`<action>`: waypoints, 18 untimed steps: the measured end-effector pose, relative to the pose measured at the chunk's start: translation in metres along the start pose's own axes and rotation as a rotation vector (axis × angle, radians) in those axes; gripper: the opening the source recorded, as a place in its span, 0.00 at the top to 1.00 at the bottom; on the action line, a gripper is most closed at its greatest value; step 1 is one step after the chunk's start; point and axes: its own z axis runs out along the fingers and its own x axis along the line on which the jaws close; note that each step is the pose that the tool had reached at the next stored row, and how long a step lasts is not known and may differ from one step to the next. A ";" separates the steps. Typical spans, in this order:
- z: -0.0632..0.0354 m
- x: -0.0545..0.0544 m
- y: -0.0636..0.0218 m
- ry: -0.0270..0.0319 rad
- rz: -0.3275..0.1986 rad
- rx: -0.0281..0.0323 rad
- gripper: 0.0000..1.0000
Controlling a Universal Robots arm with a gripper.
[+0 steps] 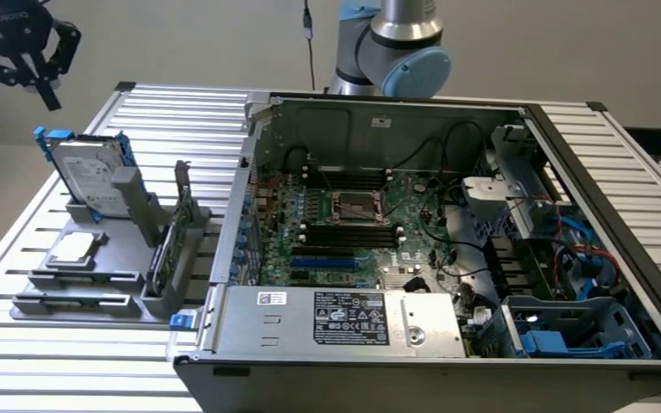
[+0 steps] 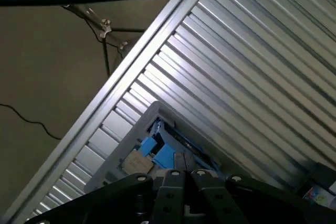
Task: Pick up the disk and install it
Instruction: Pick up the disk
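Note:
The disk (image 1: 83, 176), silver-grey with a white label and a blue carrier, stands on edge in a grey holder (image 1: 101, 211) at the exterior view's left. My gripper (image 1: 46, 93) hangs above and slightly left of it, apart from it, fingers shut with nothing between them. In the wrist view the shut gripper (image 2: 185, 174) points down at the blue carrier of the disk (image 2: 163, 150), seen edge-on in its holder.
An open computer case (image 1: 606, 172) with its motherboard (image 1: 354, 215) takes up the exterior view's right. A blue drive bay (image 1: 560, 331) sits at its near right corner. On the grey holder lie a square CPU chip (image 1: 72, 248) and an upright green card (image 1: 168, 245). The ribbed metal table (image 1: 182, 112) ends near the holder.

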 end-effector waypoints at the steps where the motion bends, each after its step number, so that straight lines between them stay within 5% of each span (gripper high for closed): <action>1: 0.0001 0.000 0.0000 0.0000 -0.018 0.0001 0.89; 18: 0.0020 0.000 0.0000 0.0004 -0.327 0.0026 0.89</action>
